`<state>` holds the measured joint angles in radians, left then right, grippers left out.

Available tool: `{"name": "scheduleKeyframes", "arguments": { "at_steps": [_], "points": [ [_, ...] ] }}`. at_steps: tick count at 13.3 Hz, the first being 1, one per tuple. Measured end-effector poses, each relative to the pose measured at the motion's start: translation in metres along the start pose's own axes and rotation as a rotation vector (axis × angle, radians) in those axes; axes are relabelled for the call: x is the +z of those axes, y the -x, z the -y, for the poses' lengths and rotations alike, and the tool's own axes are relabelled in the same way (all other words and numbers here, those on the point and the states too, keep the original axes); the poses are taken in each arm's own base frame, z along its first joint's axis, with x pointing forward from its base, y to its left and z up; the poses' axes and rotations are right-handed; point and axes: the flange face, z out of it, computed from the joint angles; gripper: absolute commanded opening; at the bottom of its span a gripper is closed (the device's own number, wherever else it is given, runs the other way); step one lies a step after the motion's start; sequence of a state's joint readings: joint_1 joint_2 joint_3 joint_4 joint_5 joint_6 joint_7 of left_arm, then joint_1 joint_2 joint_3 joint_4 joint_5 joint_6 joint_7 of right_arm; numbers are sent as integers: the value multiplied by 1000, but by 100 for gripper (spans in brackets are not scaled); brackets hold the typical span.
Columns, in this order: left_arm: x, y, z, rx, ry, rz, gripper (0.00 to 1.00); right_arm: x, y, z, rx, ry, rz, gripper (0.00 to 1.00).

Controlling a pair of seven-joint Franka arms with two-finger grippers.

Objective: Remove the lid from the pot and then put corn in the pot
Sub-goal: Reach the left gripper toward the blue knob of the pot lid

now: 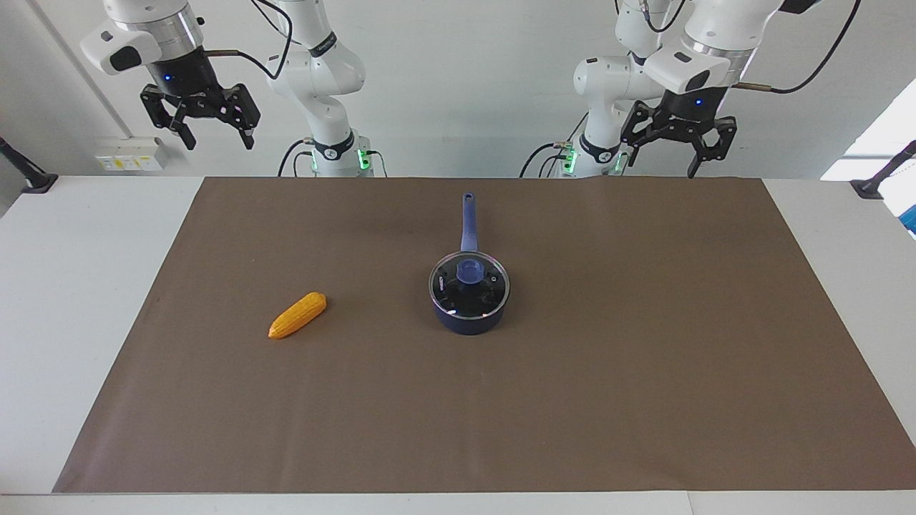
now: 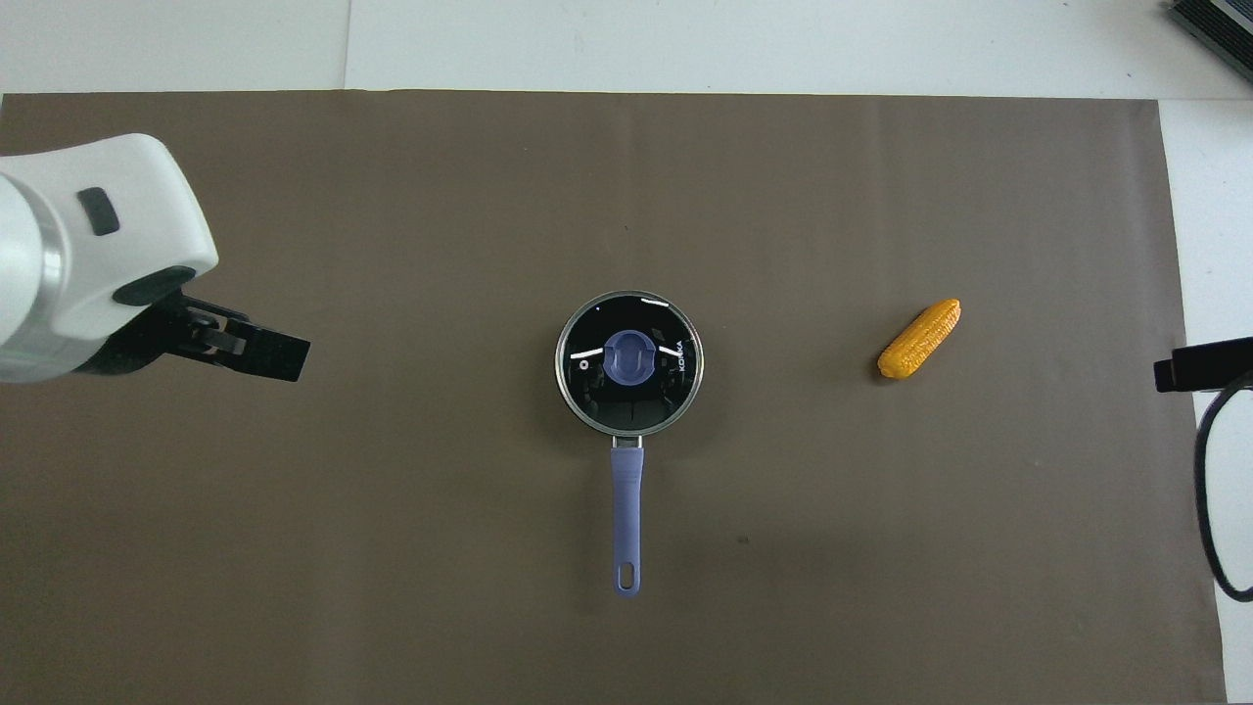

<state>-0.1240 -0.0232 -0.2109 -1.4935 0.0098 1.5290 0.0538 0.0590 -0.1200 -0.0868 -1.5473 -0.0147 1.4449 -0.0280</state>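
Both claws spread, empty: left claw over mat; right claw waits; lid on pot.

white table, brown mat on it, pot and corn on mat

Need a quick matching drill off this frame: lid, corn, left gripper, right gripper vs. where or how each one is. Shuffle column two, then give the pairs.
Column 1:
1. lid
2. corn
3. left gripper
4. right gripper

Column 2:
A. lying on the brown mat, toward the right arm's end
B. open, raised at the right arm's end, waiting
C. sitting on the pot
D. open, raised over the mat, toward the left arm's end

Pairs: 1-C, 2-A, 3-D, 4-B
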Motion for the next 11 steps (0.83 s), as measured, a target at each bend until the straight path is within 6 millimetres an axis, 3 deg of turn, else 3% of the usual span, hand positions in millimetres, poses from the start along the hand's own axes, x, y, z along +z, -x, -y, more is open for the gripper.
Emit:
{"name": "scheduleKeyframes", "arguments": {
  "at_steps": [6, 11],
  "points": [
    [50, -33, -86, -38, 15, 4, 100, 0, 0, -1, 1, 0, 0, 100],
    [101, -57, -139, -82, -5, 4, 100, 0, 0, -3, 6, 0, 0, 100]
  ]
}}
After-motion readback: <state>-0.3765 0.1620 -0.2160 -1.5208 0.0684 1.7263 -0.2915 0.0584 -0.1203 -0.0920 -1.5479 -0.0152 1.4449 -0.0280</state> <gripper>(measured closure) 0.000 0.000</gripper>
